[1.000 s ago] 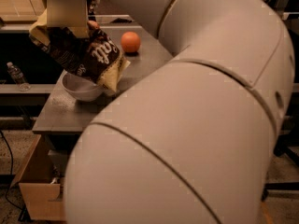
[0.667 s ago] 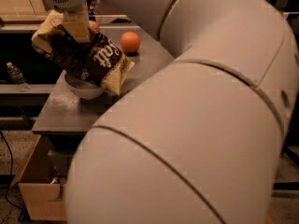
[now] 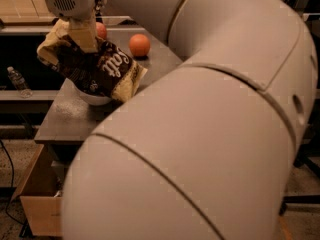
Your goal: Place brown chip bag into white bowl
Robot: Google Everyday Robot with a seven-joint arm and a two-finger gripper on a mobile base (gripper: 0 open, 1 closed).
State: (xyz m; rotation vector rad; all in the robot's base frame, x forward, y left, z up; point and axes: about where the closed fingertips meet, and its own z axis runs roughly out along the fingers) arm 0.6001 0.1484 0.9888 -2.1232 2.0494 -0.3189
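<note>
One gripper (image 3: 84,47) hangs at the upper left of the camera view, over the left part of the table (image 3: 65,120). A second ago the brown chip bag (image 3: 100,69) was held clear above the white bowl (image 3: 93,98), whose hollow was open to view. The bag now sits lower and lies across the bowl's rim, so that only the bowl's front wall shows beneath it. The bowl and the orange (image 3: 139,45) stand where they stood before.

The fingers (image 3: 82,34) are opening around the bag. One tan finger lies flat against the bag's front face, the bag passes behind it, and the second finger is hidden by the bag.

The bag lies aslant. Its upper tan-yellow end rises at 10 o'clock from the gripper, just beside the visible finger. Its body, with the white lettering, and its lower tan-yellow end run out toward 4 o'clock and overhang the bowl's right side. The grip falls on the bag's upper left part.

The orange rests on the table at 1 o'clock from the bowl, apart from the bag. A second orange fruit (image 3: 101,30) shows partly at 12 o'clock, just behind the gripper. The robot's arm (image 3: 210,134) fills the right and lower picture.
</note>
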